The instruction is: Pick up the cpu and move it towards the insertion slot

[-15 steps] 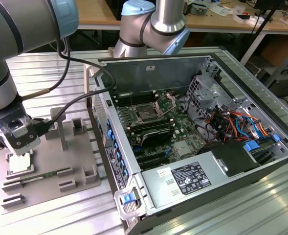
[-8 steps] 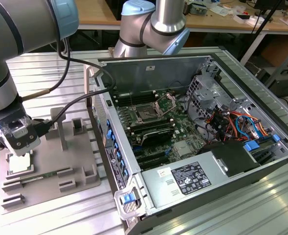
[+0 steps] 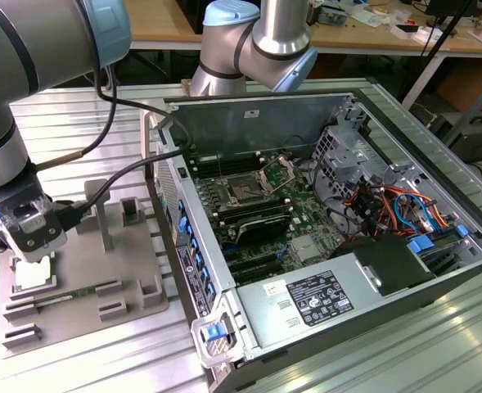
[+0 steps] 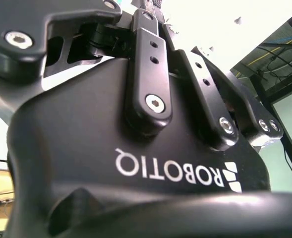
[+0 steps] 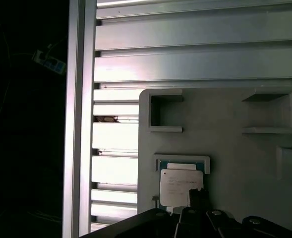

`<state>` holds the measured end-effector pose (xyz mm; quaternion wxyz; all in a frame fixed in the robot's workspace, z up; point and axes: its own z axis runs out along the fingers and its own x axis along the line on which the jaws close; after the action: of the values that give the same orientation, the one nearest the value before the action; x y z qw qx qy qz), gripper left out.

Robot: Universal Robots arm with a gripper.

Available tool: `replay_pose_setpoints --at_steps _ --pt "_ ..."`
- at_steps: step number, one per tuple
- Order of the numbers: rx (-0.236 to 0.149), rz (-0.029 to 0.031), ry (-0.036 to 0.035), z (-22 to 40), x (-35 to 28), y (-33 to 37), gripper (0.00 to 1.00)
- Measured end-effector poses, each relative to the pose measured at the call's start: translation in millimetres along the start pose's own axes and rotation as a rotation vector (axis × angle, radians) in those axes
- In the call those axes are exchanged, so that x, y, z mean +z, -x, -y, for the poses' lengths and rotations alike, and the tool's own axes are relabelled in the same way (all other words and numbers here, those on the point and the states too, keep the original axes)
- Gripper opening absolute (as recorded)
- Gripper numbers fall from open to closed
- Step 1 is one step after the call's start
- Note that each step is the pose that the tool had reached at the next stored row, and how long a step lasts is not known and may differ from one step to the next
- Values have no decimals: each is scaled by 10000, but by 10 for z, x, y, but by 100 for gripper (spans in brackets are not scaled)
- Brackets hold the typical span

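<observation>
At the exterior view's left, the pincer hangs low over the grey tray on the slatted bench. It is right above the cpu, which seems to lie flat near the tray's corner (the first wrist view shows the cpu silvery, against a blue-green rim). The pincer is shut and holds nothing. Well apart to the right, the insertion slot sits inside the open computer case.
</observation>
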<state>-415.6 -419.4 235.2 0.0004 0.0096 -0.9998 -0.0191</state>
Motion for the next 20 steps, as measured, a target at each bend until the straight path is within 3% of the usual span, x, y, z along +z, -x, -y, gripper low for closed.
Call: replay_pose_setpoints --at_steps 20 --pt "0 0 0 18 47 -30 11"
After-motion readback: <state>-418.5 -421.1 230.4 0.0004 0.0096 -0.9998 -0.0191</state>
